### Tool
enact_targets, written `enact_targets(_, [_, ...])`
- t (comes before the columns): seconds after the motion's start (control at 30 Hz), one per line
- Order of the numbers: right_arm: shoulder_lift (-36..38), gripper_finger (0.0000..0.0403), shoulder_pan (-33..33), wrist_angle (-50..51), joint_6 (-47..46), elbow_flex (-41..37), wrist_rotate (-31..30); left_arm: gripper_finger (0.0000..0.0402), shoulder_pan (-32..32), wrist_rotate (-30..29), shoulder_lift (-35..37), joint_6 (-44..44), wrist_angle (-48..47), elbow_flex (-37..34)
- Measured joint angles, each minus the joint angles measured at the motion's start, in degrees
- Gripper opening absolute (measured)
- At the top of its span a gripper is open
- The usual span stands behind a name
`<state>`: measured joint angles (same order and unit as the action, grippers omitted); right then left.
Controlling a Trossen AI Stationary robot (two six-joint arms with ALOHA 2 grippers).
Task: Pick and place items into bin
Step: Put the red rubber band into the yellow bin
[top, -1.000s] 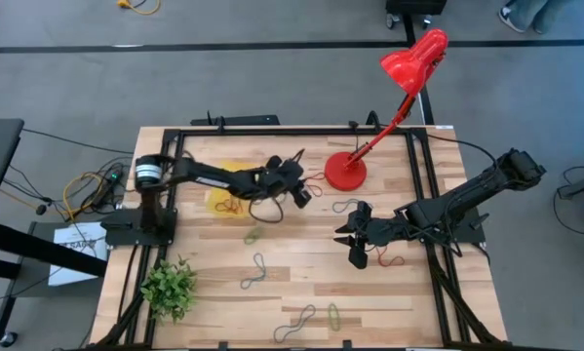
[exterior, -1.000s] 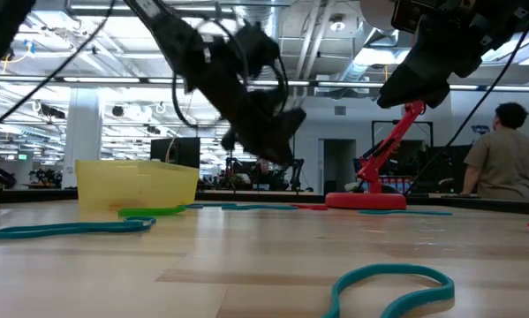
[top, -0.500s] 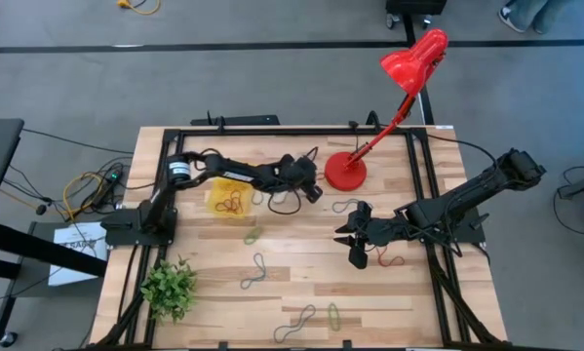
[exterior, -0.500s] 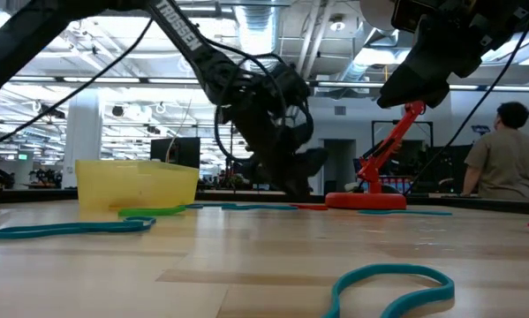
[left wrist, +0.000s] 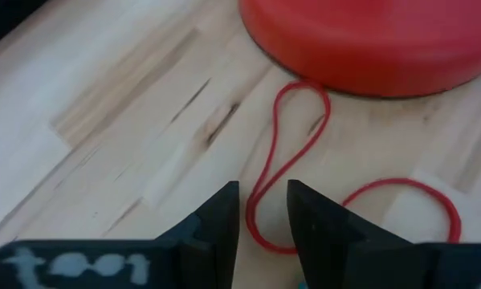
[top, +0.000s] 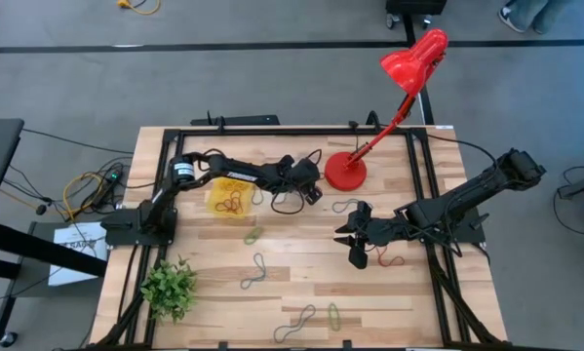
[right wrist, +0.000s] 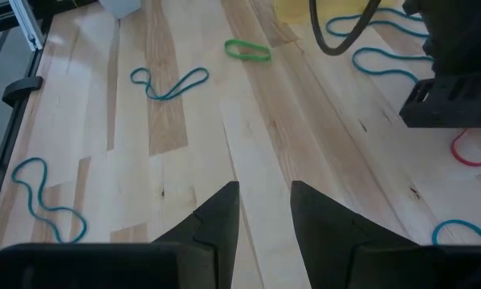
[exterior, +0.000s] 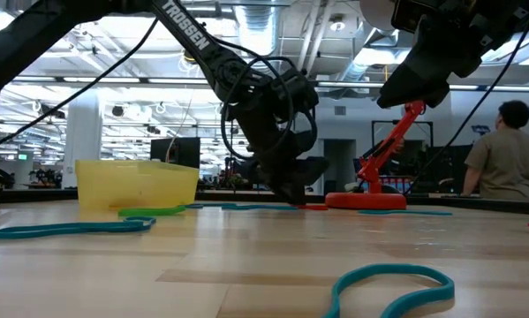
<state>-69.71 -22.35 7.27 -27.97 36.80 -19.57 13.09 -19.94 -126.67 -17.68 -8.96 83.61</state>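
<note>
My left gripper [left wrist: 262, 210] is low beside the red lamp base [left wrist: 368, 44], fingers parted over a red band [left wrist: 288, 152] flat on the worktop [left wrist: 103, 120]. My right gripper [top: 355, 237] hovers mid-worktop, fingers apart, grasping nothing. The yellow bin [top: 230, 199] sits under my left arm.

yellow bin [top: 229, 198] holds a few bands; red band [left wrist: 282, 172] flat by lamp base; others scattered on worktop [top: 301, 268]

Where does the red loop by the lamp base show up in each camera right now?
High view: not discernible; the left tool hides that spot beside the lamp base.
Low view: the red loop lies flat on the table under the left tool, beside the base.
Left wrist view: centre, running from the base between the fingers.
Right wrist view: red loop at right edge, possibly another.
Shared landmark: lamp base.
</note>
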Motion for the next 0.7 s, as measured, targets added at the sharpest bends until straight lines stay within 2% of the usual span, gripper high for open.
enact_targets(0.17, [0.0,0.0107,0.0,0.0,0.0,0.0,0.0,0.0086,0.0,-0.9,0.0,0.8,-0.2,-0.2])
enact_targets(0.33, [0.0,0.0107,0.0,0.0,0.0,0.0,0.0,0.0018,0.4,1.6,0.0,3.1,-0.6,-0.2])
enact_targets(0.47, [0.0,0.0107,0.0,0.0,0.0,0.0,0.0,0.0004,0.4,1.7,0.3,4.9,-1.5,0.0])
enact_targets(0.57, [0.0,0.0107,0.0,0.0,0.0,0.0,0.0,0.0002,0.3,1.8,0.7,6.1,-5.6,1.7])
enact_targets(0.7, [0.0,0.0107,0.0,0.2,0.0,0.0,0.0,0.0,-0.9,0.1,2.2,8.9,-17.7,7.9])
